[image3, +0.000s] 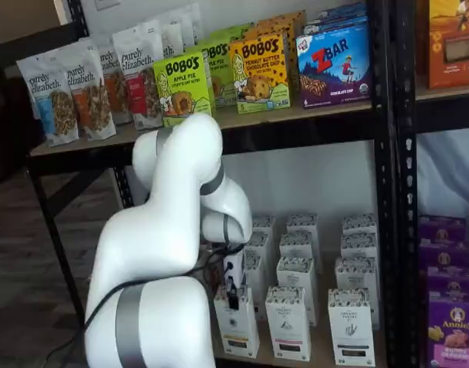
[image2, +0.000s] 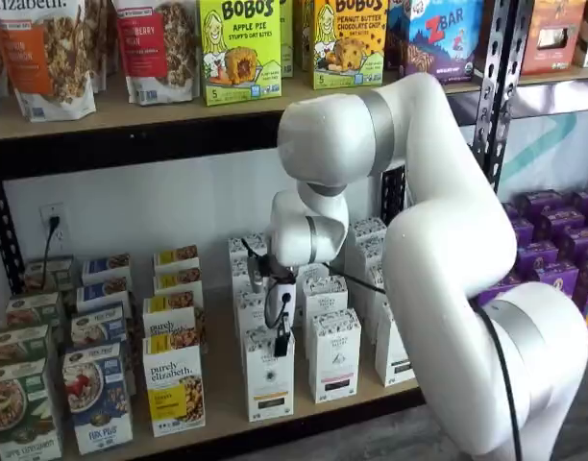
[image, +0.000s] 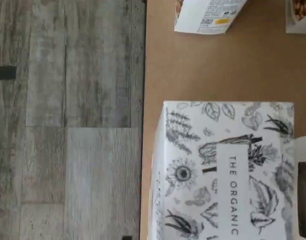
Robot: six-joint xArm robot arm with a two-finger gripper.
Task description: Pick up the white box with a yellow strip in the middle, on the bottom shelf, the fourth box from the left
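The gripper (image2: 280, 343) is hanging directly over the white box (image2: 269, 373), which is standing at the near edge of the bottom shelf (image2: 227, 408), front of its column, right of the purely elizabeth box (image2: 174, 379). Its fingers are probably spread wide, though they show poorly. The carton is looking light, stiff and smooth-sided; pinching its narrow upper sides gently seems safest against crushing.
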